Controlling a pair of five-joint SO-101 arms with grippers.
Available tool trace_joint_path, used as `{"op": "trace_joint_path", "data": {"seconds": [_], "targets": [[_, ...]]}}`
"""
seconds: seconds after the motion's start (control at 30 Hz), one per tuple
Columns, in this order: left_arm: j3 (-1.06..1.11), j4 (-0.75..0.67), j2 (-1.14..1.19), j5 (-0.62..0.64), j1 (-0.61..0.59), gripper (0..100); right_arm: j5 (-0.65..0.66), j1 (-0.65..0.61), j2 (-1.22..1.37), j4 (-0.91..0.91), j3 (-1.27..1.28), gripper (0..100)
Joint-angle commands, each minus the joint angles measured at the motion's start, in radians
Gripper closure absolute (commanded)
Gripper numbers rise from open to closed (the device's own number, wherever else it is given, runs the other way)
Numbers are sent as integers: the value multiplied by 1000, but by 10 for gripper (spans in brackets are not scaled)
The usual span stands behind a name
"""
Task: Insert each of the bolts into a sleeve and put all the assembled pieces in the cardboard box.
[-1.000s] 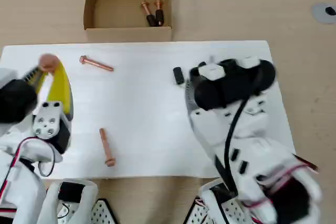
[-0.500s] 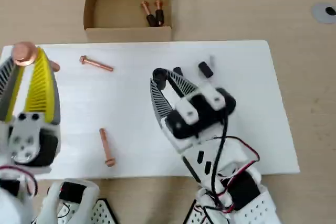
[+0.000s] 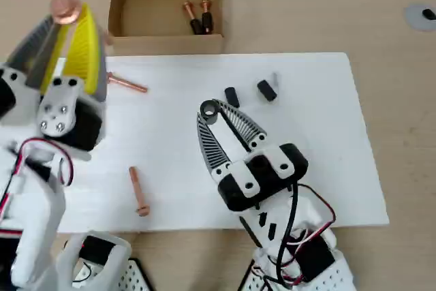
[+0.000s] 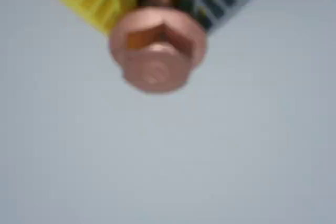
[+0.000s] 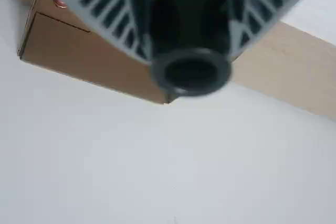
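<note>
Left gripper (image 3: 66, 24) is clamping a bolt (image 3: 66, 7), head sticking past its tips. Right gripper (image 3: 212, 113) is pinching a sleeve (image 3: 208, 108).

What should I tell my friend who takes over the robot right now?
Left hand: shut on a bolt, near the cardboard box.
Right hand: shut on a sleeve over the white sheet.
Done: two assembled pieces lie in the box.
Left to do: join the held pair, then two loose bolts and two loose sleeves on the sheet, and box them all.
</note>
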Motion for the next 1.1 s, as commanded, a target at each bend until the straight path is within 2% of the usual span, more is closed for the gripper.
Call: {"op": "trace_joint_path", "data": {"seconds": [0.0,0.13,0.27,0.43,0.7,1.07], "targets": [[-25,0,24,17,137,991,3,-19,-47,-31,1,988],[-25,54,33,12,267,991,-74,-19,-47,-34,1,988],[-5,55,33,17,272,991,-135,-19,-45,-35,1,989],[48,32,33,20,285,991,-140,-19,-45,-35,1,989],[140,-9,33,9,410,991,-166,-19,-45,-35,1,989],[176,2,25,-91,419,991,-164,-19,-45,-34,1,989]]}}
